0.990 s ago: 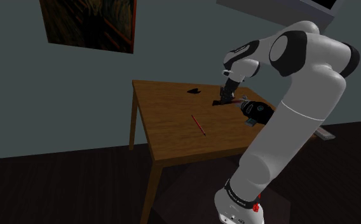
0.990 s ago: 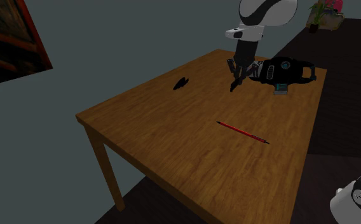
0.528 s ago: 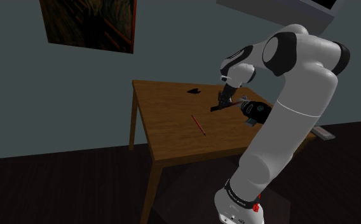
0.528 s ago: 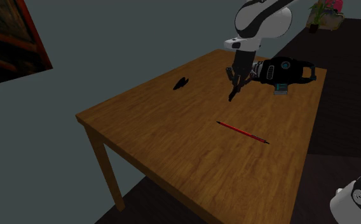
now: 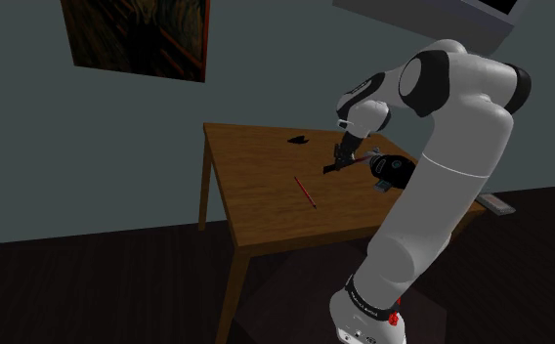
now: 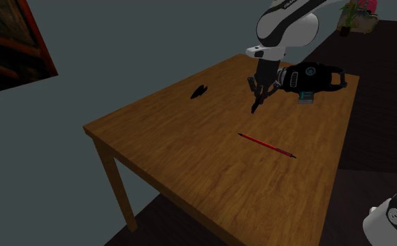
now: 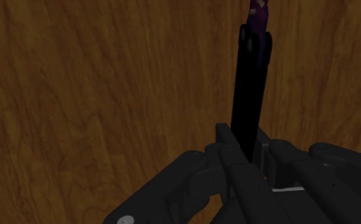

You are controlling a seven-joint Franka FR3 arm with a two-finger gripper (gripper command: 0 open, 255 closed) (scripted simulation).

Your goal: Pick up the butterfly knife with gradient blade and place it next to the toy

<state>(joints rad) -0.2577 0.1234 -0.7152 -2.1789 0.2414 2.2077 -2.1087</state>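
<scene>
Both fingers of my gripper (image 6: 258, 89) pinch the black butterfly knife (image 7: 248, 95) over the wooden table (image 6: 176, 154), a painting (image 5: 139, 34) on the grey wall (image 5: 31, 147) at the shoulder view's upper left.

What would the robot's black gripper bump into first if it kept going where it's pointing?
The knife in the gripper sticks out ahead, so its tip would likely touch the wooden table first.

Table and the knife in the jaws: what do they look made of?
The table looks like wood: brown, streaky grain, slight sheen. The butterfly knife has a plain matte black handle, material unclear. Its purple tip may be tinted metal.
</scene>
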